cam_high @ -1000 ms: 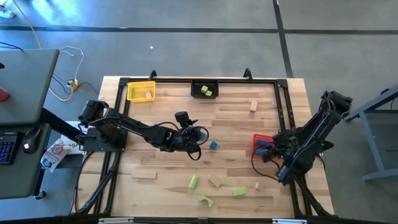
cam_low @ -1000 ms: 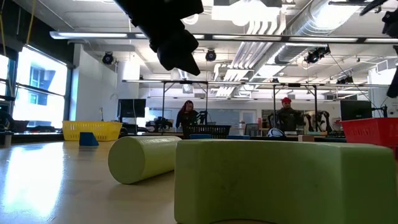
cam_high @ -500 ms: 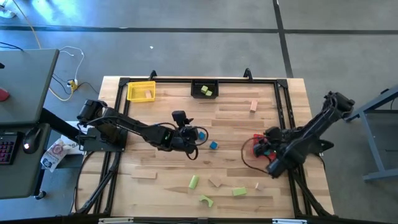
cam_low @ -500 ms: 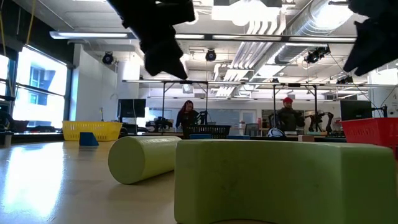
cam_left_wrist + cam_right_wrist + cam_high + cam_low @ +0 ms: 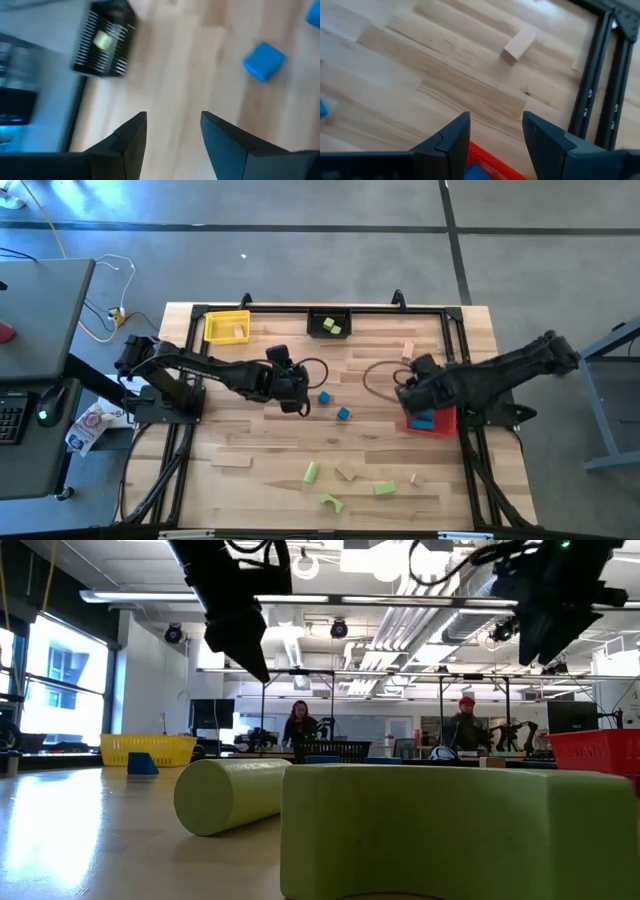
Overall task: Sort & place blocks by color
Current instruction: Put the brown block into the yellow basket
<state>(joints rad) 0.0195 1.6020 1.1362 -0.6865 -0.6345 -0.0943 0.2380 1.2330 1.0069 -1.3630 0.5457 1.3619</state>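
Two blue blocks [image 5: 323, 397] [image 5: 343, 414] lie flat on the table's middle. My left gripper [image 5: 298, 402] hangs open just left of them, with nothing between its fingers [image 5: 173, 122]; the nearer blue block [image 5: 264, 60] shows ahead of it. My right gripper [image 5: 404, 386] hovers open over the red bin's [image 5: 432, 420] far left corner, and a blue piece [image 5: 475, 172] shows inside the bin. A tan block [image 5: 520, 45] lies beyond it. Green blocks [image 5: 311, 471] [image 5: 385, 488] and tan blocks [image 5: 232, 462] [image 5: 346, 472] lie near the front edge.
A yellow bin [image 5: 227, 327] with a tan piece and a black bin [image 5: 330, 324] with green pieces stand at the far edge. A black frame [image 5: 455, 360] borders the table. A green cylinder [image 5: 230, 795] and a green arch [image 5: 460, 830] fill the low view's foreground. People stand in the room behind.
My right gripper has swung toward the far edge and the left, rising, and now hovers over the red bin. My left gripper has drawn back toward the far left, away from the blue blocks, and tipped up somewhat. The blocks have not moved.
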